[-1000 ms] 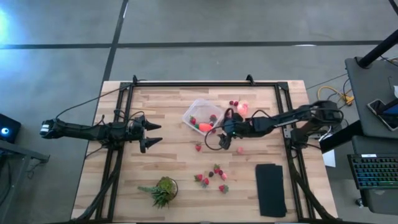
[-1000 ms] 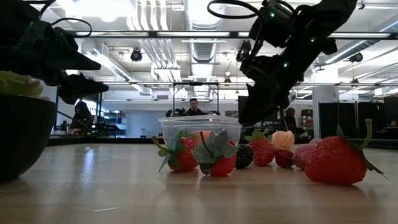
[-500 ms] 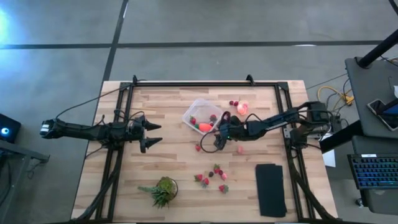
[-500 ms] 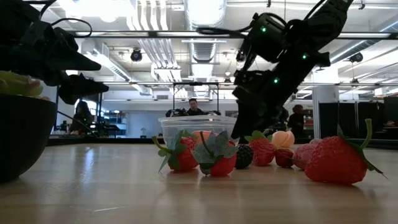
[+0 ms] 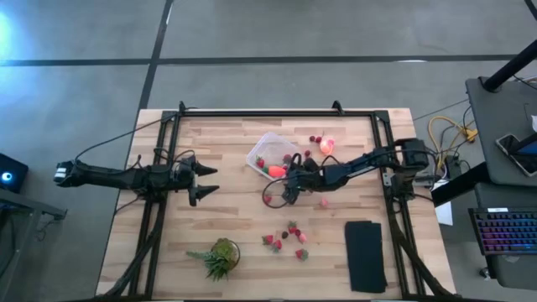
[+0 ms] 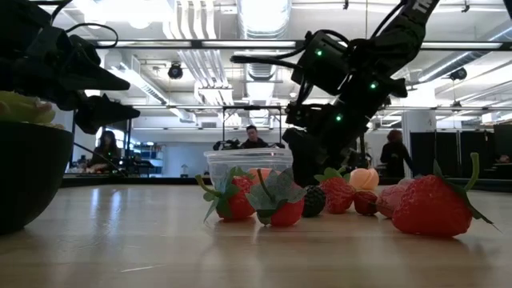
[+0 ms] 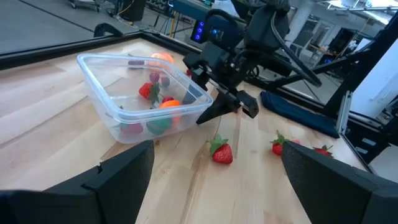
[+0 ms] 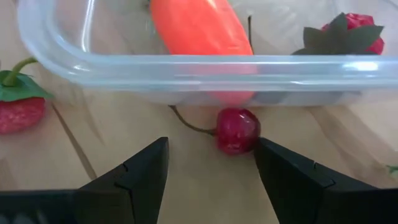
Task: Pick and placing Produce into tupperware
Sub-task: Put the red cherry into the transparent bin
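A: Where does the work stand?

B: The clear tub (image 5: 272,156) sits on the wooden table (image 5: 226,210) and serves as the landmark. The right gripper (image 5: 289,186) hangs low just beside the tub's near wall, fingers (image 8: 144,174) parted and holding nothing. Between them, against the tub's wall, lies a small dark-red cherry (image 8: 236,130) with a thin stem. Inside the tub lie an orange carrot piece (image 8: 199,28) and a strawberry (image 8: 348,31).

A: How should the pick go?

B: My judgement: come down so the fingers straddle the cherry, not the stem, and keep clear of the tub's wall so the tub isn't shoved. Then lift over the rim before releasing.

A: And the other arm?

B: The left gripper (image 5: 204,179) waits well apart from the tub, fingers spread wide, empty.

A: What is unclear?

B: From above, the right arm covers the cherry. A loose strawberry (image 7: 222,151) lies just beside the tub. More strawberries (image 5: 285,239) lie farther from the tub. Their exact count is hard to make out.
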{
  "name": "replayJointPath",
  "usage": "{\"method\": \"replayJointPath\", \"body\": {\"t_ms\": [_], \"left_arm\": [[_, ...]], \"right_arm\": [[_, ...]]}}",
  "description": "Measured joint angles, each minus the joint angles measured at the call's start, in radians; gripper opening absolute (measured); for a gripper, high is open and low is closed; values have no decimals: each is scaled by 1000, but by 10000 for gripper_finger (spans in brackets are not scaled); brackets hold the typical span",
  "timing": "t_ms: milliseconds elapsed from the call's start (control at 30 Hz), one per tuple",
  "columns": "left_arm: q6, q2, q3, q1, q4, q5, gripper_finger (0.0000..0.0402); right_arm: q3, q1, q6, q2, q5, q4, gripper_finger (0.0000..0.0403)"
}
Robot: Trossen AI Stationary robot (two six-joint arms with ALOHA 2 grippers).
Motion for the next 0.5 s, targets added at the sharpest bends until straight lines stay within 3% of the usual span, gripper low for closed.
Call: {"method": "replayJointPath", "body": {"t_ms": [500], "left_arm": [[0, 0, 0, 0, 0, 0, 338]], "right_arm": [[13, -21, -49, 8, 0, -8, 184]]}}
